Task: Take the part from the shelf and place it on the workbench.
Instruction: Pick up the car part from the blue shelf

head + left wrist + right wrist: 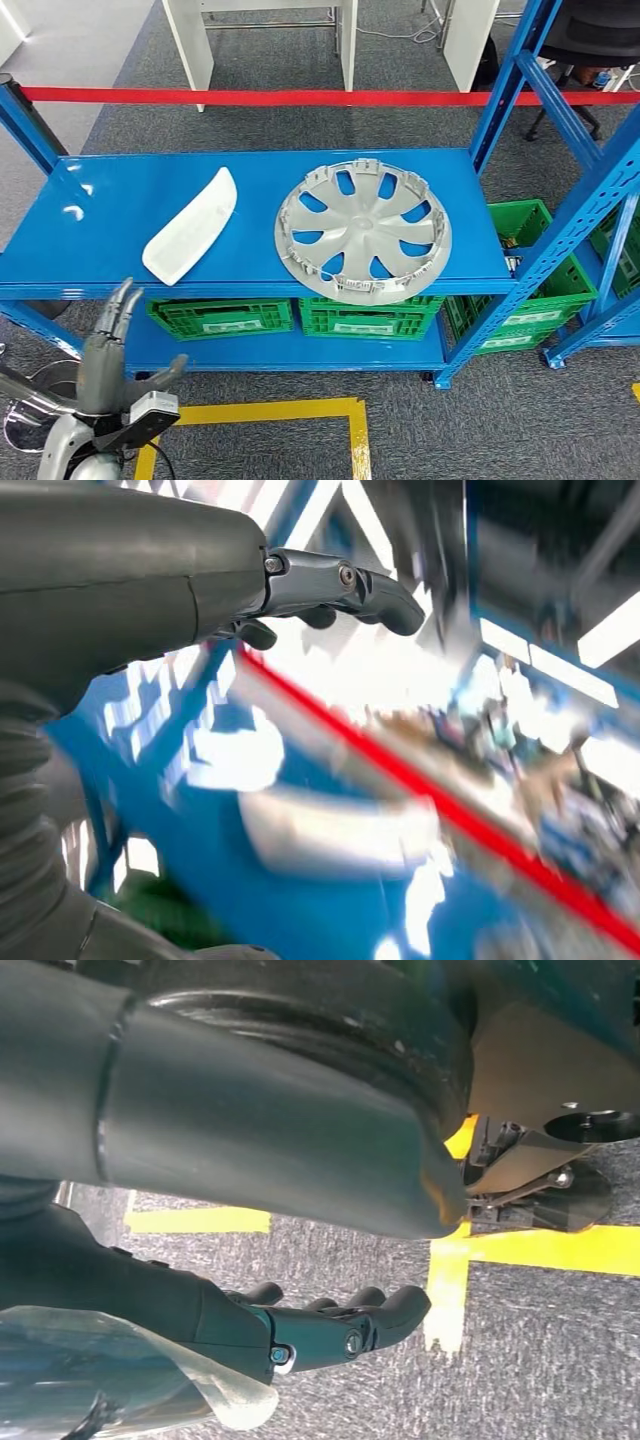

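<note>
On the blue shelf top [113,200] lie two parts: a long white curved trim piece [190,225] on the left and a round silver wheel cover [364,230] on the right. My left hand [113,345] is raised in front of the shelf's left end, below and left of the white piece, with fingers apart and nothing in it. The left wrist view shows that hand [340,585] with the blurred white piece [340,825] beyond it. My right hand [332,1325] hangs over the grey floor, fingers loosely extended and holding nothing.
Green crates [219,318] sit on the lower shelf, and more [528,290] stand at the right. Blue uprights [573,220] frame the shelf's right end. A red barrier tape [302,97] runs behind. Yellow floor tape [302,410] marks the carpet in front.
</note>
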Available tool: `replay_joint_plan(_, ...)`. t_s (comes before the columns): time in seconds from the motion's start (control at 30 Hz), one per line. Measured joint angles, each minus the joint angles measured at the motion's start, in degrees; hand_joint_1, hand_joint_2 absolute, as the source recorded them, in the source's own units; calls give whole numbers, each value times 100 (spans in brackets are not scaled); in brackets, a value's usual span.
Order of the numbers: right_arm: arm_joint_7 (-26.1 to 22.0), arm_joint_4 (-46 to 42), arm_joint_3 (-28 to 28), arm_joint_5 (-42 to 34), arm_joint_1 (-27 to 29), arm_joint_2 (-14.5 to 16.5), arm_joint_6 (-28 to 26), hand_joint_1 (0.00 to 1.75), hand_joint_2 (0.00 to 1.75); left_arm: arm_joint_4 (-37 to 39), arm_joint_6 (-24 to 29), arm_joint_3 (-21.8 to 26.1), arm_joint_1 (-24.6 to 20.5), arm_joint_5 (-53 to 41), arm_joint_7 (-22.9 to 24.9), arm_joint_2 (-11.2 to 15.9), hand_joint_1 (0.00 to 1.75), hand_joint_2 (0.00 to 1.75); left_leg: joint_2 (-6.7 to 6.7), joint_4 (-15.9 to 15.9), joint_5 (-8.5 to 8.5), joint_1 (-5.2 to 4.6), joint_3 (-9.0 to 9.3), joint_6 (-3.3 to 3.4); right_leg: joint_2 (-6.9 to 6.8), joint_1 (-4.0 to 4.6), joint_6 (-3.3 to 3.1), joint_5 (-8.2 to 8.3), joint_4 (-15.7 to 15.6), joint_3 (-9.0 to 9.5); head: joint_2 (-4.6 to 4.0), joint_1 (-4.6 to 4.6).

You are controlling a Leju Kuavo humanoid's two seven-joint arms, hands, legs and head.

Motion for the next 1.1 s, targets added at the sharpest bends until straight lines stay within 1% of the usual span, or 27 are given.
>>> replay_joint_plan(0.07,12,3,22,-26,1,0,-3,0,0,-58,350,185,0,-326,103,-19,0,175,0,0,0,0,0,0,0,0,0,0,0,0,0,0)
replay_joint_plan(0.13,15,7,46,-54,1,0,-7,0,0,-108,571,366,0,-596,216,-25,0,175,0,0,0,0,0,0,0,0,0,0,0,0,0,1)
replay_joint_plan(0.27,17,21,87,-96,1,0,-26,0,0,-148,700,710,-34,-886,463,-7,0,175,0,0,1,0,0,-1,0,1,0,0,0,0,0,1)
replay_joint_plan(0.4,10,33,103,-127,1,-1,-11,0,0,-133,622,978,-133,-1013,670,54,0,175,0,0,1,0,1,-1,0,1,0,0,0,2,0,0)
replay_joint_plan(0.57,-60,64,143,-129,2,-49,220,0,0,87,378,1147,-294,-1020,859,105,0,175,0,1,1,0,1,-1,0,0,1,1,0,3,0,1)
replay_joint_plan(0.73,-72,89,216,-129,-2,-103,256,0,0,573,62,1173,-533,-618,850,92,0,175,1,3,1,0,1,-1,2,0,2,2,0,5,0,1)
replay_joint_plan(0.87,-73,93,248,-130,-2,-124,261,0,0,822,10,1162,-654,-551,838,61,0,175,5,6,1,0,1,-1,6,0,4,3,0,5,0,1)
replay_joint_plan(1.1,-73,109,283,-129,-3,-139,260,0,0,1022,-99,1151,-733,-550,838,26,0,175,5,8,1,0,2,-1,5,0,4,4,-1,3,0,1)
